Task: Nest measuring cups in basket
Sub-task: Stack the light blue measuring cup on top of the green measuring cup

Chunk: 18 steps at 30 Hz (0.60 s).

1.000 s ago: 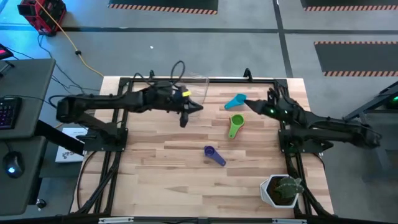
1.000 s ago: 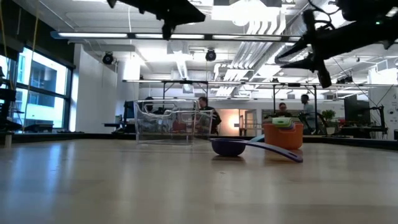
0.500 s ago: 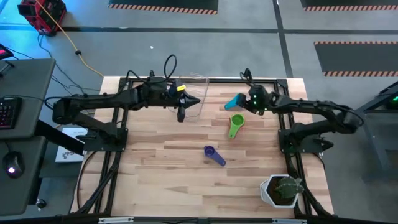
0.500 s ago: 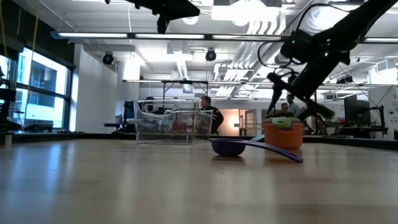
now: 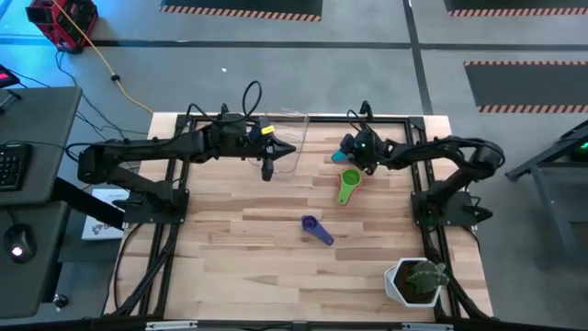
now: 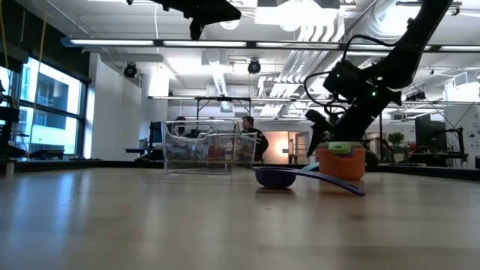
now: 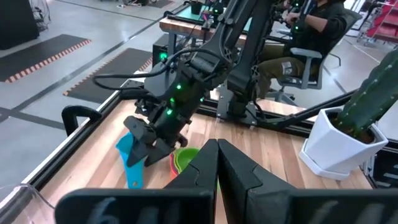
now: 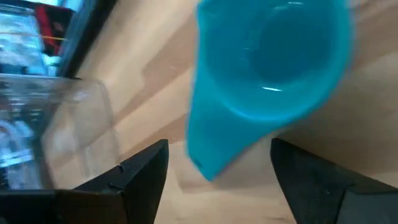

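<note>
Clear basket at the worktop's far edge, blue cup lying near it, green cup nested in an orange one, purple cup apart mid-worktop

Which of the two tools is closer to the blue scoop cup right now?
The right tool: it hangs open just over the blue cup. The left tool is shut, over by the clear basket.
</note>
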Each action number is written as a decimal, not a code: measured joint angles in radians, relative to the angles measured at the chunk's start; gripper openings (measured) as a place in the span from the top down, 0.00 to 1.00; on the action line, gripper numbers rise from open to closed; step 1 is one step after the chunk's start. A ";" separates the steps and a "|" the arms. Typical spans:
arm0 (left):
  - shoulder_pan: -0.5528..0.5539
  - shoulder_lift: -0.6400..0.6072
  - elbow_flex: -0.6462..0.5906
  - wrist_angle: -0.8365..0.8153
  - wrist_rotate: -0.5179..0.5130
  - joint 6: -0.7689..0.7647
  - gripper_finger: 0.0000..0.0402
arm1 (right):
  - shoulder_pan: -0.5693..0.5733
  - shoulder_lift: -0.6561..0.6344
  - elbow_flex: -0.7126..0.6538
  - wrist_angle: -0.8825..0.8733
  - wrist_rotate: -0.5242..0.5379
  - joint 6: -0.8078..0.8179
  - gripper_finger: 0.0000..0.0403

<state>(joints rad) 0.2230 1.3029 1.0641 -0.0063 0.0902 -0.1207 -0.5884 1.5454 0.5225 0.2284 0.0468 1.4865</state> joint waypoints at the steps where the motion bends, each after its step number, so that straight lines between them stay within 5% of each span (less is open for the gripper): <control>1: 0.000 0.000 0.000 0.000 0.000 0.000 1.00 | 0.000 0.012 0.001 0.023 0.006 0.002 0.32; 9: 0.000 0.000 0.000 0.000 0.002 0.001 1.00 | -0.007 0.051 0.001 0.052 0.086 0.061 0.46; 18: -0.002 0.000 0.000 -0.002 0.004 -0.017 1.00 | -0.005 0.031 -0.002 0.036 0.065 -0.016 0.91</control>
<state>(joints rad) 0.2214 1.3033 1.0641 -0.0079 0.0940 -0.1375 -0.5938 1.5765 0.5209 0.2643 0.1121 1.4703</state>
